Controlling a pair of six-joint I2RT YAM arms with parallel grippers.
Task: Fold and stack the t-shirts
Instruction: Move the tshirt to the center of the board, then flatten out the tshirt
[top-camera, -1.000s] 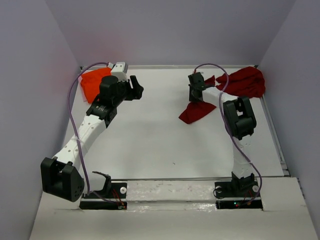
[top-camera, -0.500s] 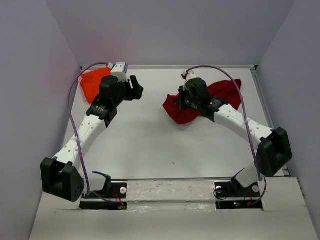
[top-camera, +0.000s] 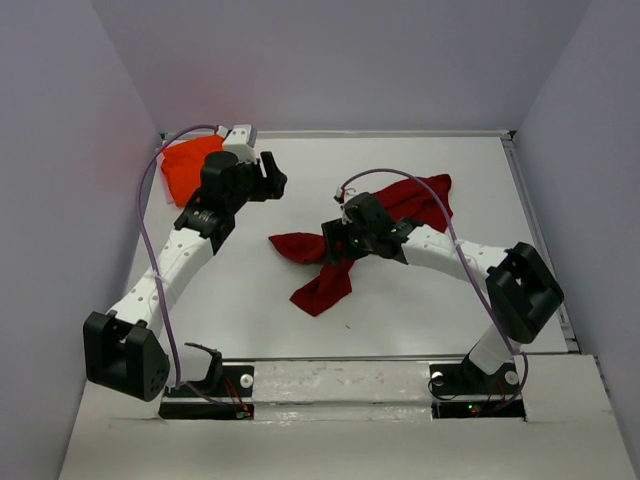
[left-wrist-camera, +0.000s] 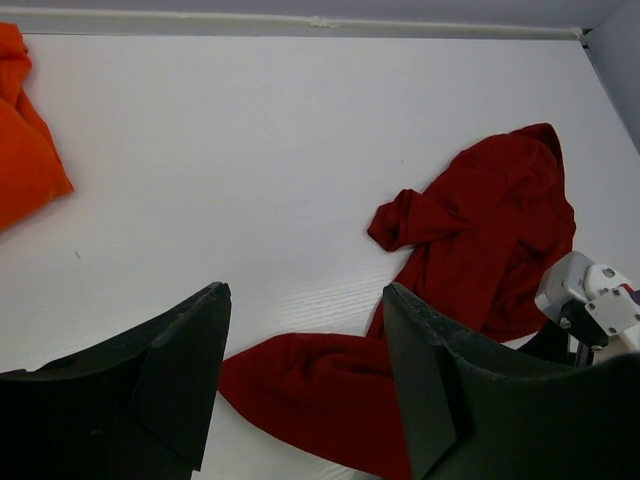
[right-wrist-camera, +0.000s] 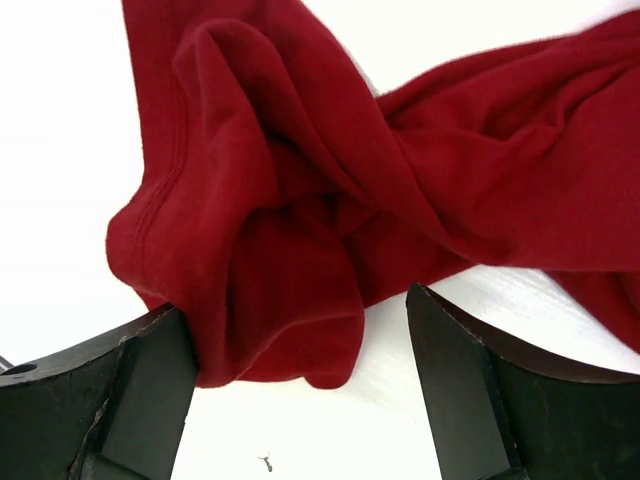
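The dark red t-shirt (top-camera: 316, 284) lies crumpled and stretched out, from the back right toward the table's middle. In the right wrist view a bunched fold of it (right-wrist-camera: 300, 200) sits between the wide-apart fingers of my right gripper (right-wrist-camera: 290, 300) and brushes the left one; the gripper is open. From above, the right gripper (top-camera: 336, 243) hovers over the shirt's middle. The orange t-shirt (top-camera: 185, 165) is bunched in the back left corner. My left gripper (top-camera: 272, 180) hangs open beside it with nothing between its fingers (left-wrist-camera: 190, 340). The red shirt (left-wrist-camera: 480, 240) lies ahead of it.
The table (top-camera: 250, 300) is white, with a raised rim along the back and right edges (top-camera: 540, 240). Grey walls close in on three sides. The purple cable (top-camera: 150, 200) loops off the left arm.
My right arm has swung left and nearer, dragging the red t-shirt from the back right to the middle. Its jaws have then opened and let the cloth go. The left arm has stayed still.
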